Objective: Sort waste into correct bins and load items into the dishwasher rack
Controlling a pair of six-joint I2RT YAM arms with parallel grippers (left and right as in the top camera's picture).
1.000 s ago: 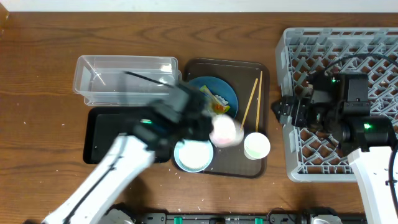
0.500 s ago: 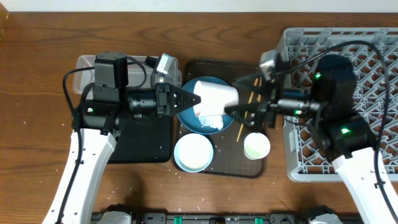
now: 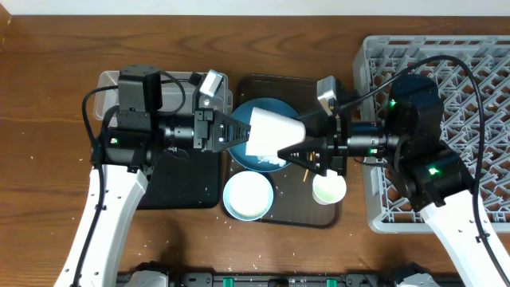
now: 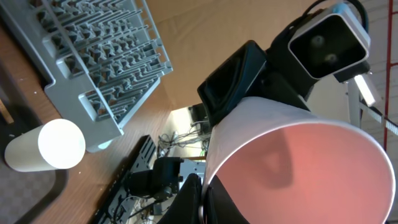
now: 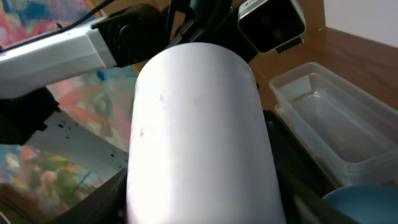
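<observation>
1. The clear plastic rectangular tub (image 3: pixel 119 89) lies at far left, with the shallow black rectangular tray (image 3: pixel 171 187) against its near side. Overhead, the left arm crosses both. The right wrist view shows the tub from the side, beyond the cup.
2. The left gripper (image 3: pixel 241 132) points right over the dark brown serving tray (image 3: pixel 287 80). Only the left wrist view shows its grip: the jaws are nearly closed, pinching the cup's rim, one finger inside the mouth and one outside.
3. The small pink cup (image 3: pixel 271 134) is held on its side in the air above the large round blue plate (image 3: pixel 275 108), mouth toward the left gripper. The overhead and right wrist views show only a pale outer wall. The left wrist view shows the pink interior.
4. The white bowl (image 3: pixel 249 196) sits on the serving tray, just beside the plate's near edge.
5. The right gripper (image 3: pixel 292 151) points left at the cup's base. The right wrist view shows the jaws spread wide either side of the cup wall. Whether they press on it cannot be told.
6. The small white cup (image 3: pixel 329 188) stands upright on the tray, beneath the right gripper.
7. The large square light-grey lattice rack (image 3: pixel 478 56) occupies far right, and the right arm reaches out over it.
</observation>
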